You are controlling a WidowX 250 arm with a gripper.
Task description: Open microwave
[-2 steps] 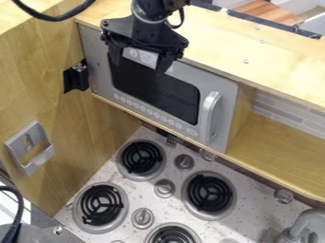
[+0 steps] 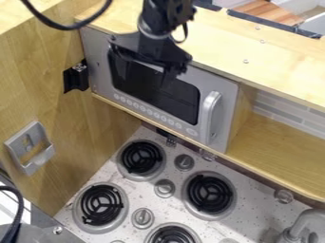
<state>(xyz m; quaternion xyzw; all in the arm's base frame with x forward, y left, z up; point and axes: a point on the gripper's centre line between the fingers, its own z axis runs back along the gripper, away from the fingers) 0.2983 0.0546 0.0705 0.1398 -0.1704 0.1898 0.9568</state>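
"Which step are we at?"

"The approach, I'd say. The pincer (image 2: 143,71) hangs in front of the upper part of the microwave (image 2: 190,76), and the door's dark window (image 2: 168,97) is right behind it. I can't tell whether the two touch."

"Is it holding anything?"

"Nothing that I can see. I read it as open: one finger (image 2: 169,76) stands well out to the side, though the other is hard to pick out against the dark glass."

"And the door?"

"Closed, its front flush with the rest. The handle (image 2: 208,114) is upright, lower than the pincer and to its right as the camera sees it, well apart from it."

"So what does the next move call for?"

"Travel right and down along the front, with enough room to clear the glass. Then line up so the fingers can go around the bar or hook behind it. After that, pull outward from the front, in an arc rather than straight."

"Where might it go wrong?"

"Dropping too low. The stovetop (image 2: 175,163) lies beneath the pincer, and that bar looks slim, so a poor angle could nudge the door shut instead of catching it."
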